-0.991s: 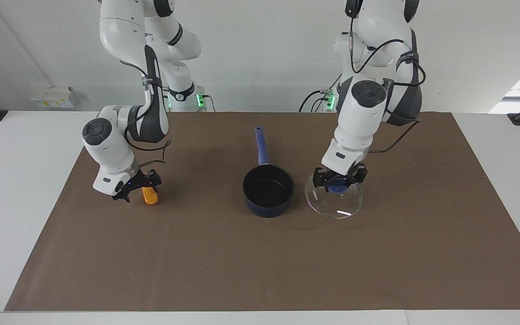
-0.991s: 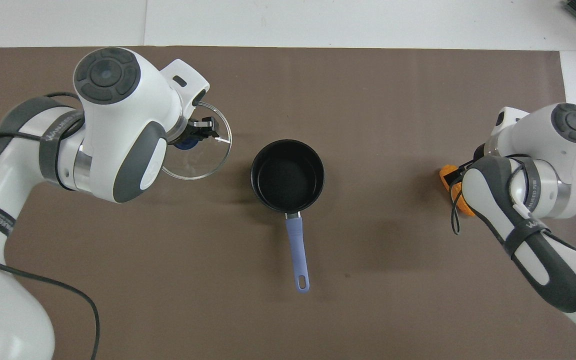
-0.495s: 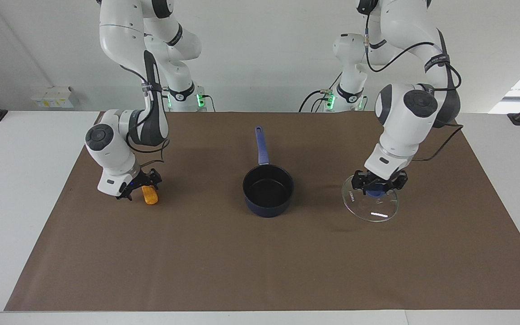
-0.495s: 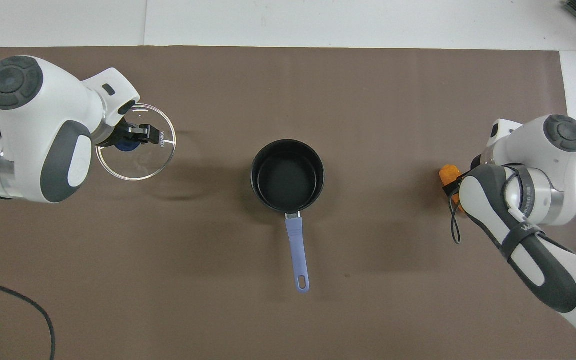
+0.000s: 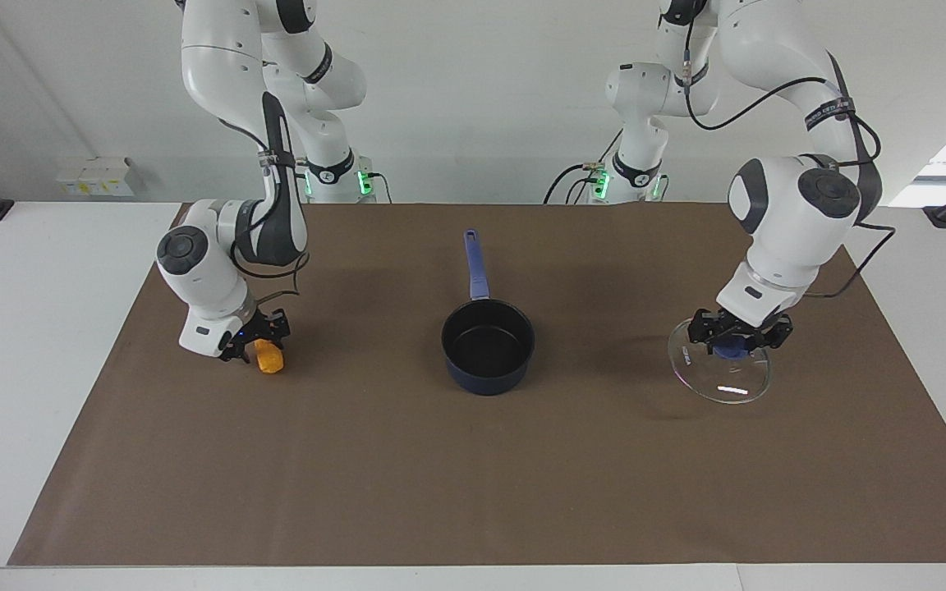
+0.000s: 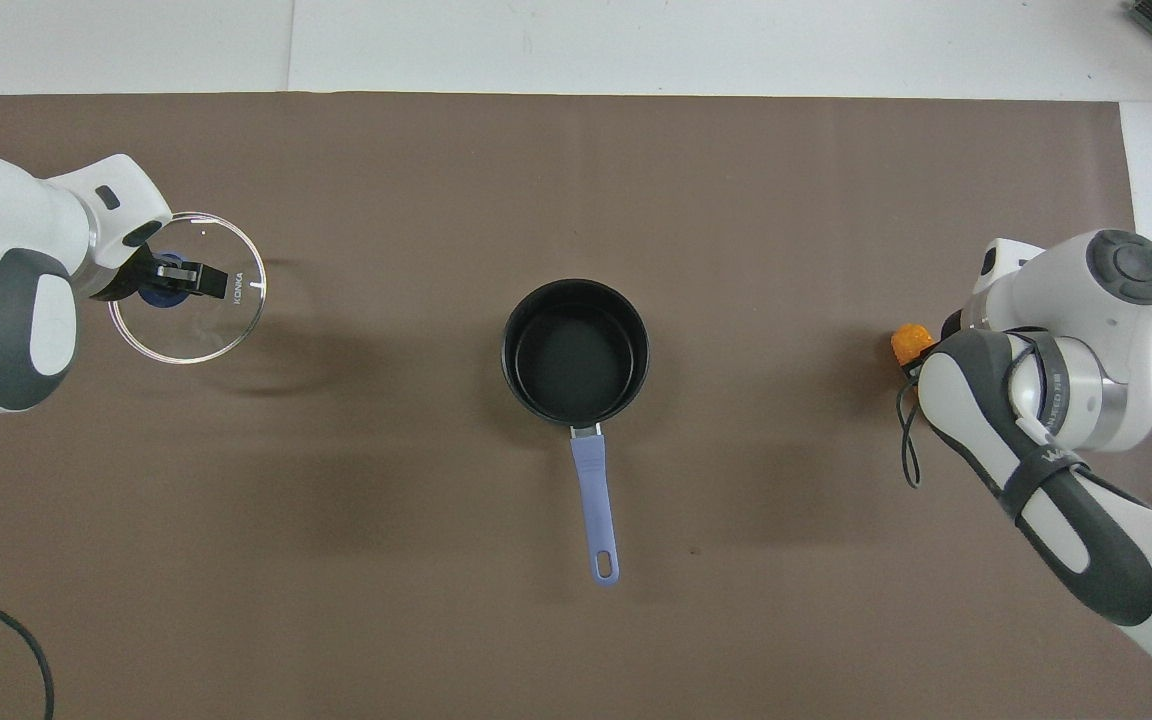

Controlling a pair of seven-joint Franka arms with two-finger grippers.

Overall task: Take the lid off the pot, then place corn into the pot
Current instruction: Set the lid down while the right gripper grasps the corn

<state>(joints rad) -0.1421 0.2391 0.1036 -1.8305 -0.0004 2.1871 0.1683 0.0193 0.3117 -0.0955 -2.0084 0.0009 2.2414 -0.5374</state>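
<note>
The navy pot [image 5: 488, 346] stands open at the middle of the mat, its blue-purple handle [image 5: 476, 263] pointing toward the robots; it also shows in the overhead view [image 6: 576, 350]. My left gripper [image 5: 736, 338] is shut on the blue knob of the glass lid [image 5: 719, 379] [image 6: 186, 320] and holds it slightly tilted, low over the mat toward the left arm's end. The orange corn [image 5: 268, 359] lies on the mat toward the right arm's end. My right gripper [image 5: 253, 343] is down at the corn, which its wrist partly hides in the overhead view [image 6: 908, 342].
A brown mat [image 5: 473, 484] covers most of the white table [image 5: 38, 345]. Small white boxes [image 5: 95, 176] sit at the table's edge by the wall, near the right arm's end.
My left gripper has carried the lid sideways away from the pot toward the left arm's end. My right gripper has settled lower onto the corn, which shifted slightly.
</note>
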